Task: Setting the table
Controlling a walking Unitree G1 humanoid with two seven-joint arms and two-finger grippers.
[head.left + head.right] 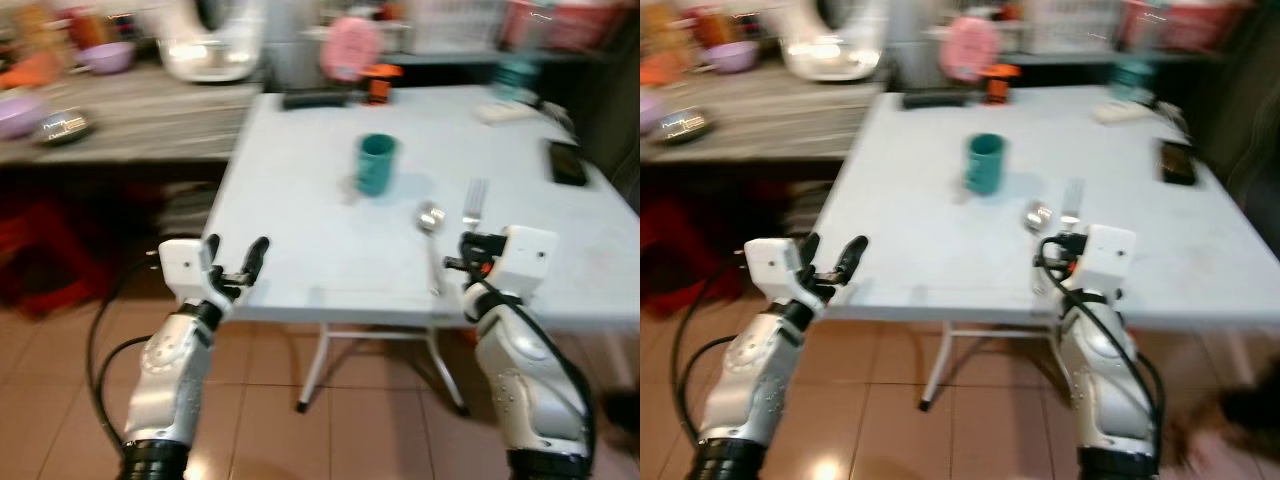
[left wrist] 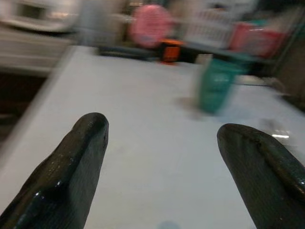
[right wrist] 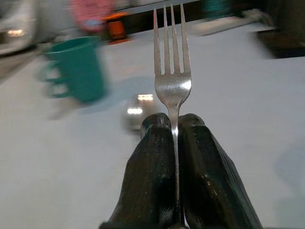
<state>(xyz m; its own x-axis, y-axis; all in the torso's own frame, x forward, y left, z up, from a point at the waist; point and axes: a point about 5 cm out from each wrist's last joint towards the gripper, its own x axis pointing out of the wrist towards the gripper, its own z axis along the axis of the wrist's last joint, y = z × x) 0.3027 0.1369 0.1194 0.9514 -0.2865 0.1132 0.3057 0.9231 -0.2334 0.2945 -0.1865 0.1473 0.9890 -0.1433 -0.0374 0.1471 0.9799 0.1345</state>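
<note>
A teal mug (image 1: 377, 163) stands near the middle of the white table (image 1: 300, 210). A silver spoon (image 1: 431, 222) lies to its right, nearer the front edge. My right gripper (image 3: 174, 125) is shut on the handle of a silver fork (image 3: 172, 62), whose tines point away over the table beside the spoon (image 3: 137, 106). The fork (image 1: 474, 205) shows just beyond that gripper (image 1: 468, 252). My left gripper (image 1: 235, 258) is open at the table's front left edge with nothing between its fingers (image 2: 76, 162).
A black phone (image 1: 567, 162) lies at the table's right edge. Along the far edge are a pink object (image 1: 350, 47), an orange item (image 1: 379, 82) and a dark flat object (image 1: 315, 98). A counter (image 1: 130, 120) with bowls stands to the left. Tiled floor lies below.
</note>
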